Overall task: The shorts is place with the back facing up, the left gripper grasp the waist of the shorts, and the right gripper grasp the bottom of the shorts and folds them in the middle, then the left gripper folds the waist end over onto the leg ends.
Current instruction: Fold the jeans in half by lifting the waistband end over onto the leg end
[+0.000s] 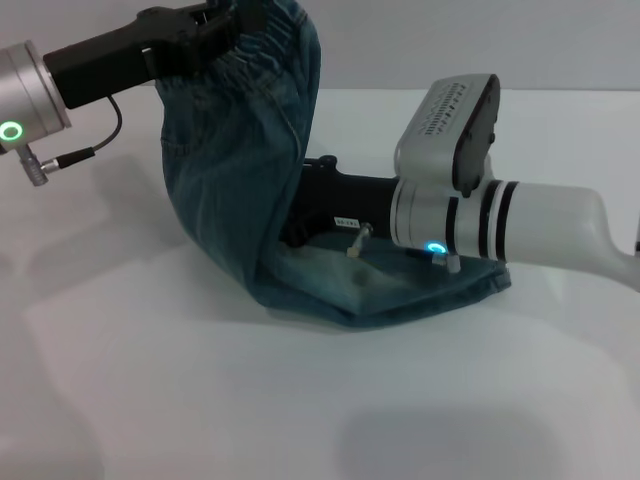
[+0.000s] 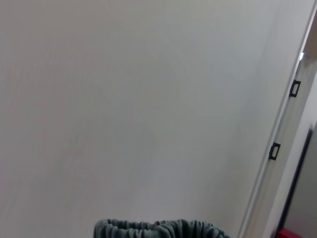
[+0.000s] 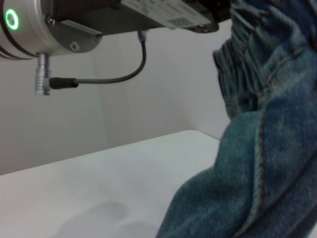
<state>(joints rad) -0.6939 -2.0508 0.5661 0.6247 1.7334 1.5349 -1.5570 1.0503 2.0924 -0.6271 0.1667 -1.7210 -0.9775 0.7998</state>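
Note:
The shorts [image 1: 235, 160] hang as a tall denim drape from my all-black left gripper [image 1: 228, 22], which is shut on the waist of the shorts [image 1: 270, 45] high at the back left. The lower part lies flat on the table, and the leg ends [image 1: 470, 290] point right. My right gripper [image 1: 318, 195], black with a white wrist, reaches in low from the right, and its tip is hidden behind the hanging cloth. The left wrist view catches only the ruffled waist band [image 2: 158, 230]. In the right wrist view the lifted shorts [image 3: 262, 148] hang under the left arm [image 3: 99, 20].
The white table [image 1: 150, 390] stretches in front and to the left of the shorts. A cable [image 1: 105, 135] dangles from the left wrist. A pale wall stands behind the table's far edge.

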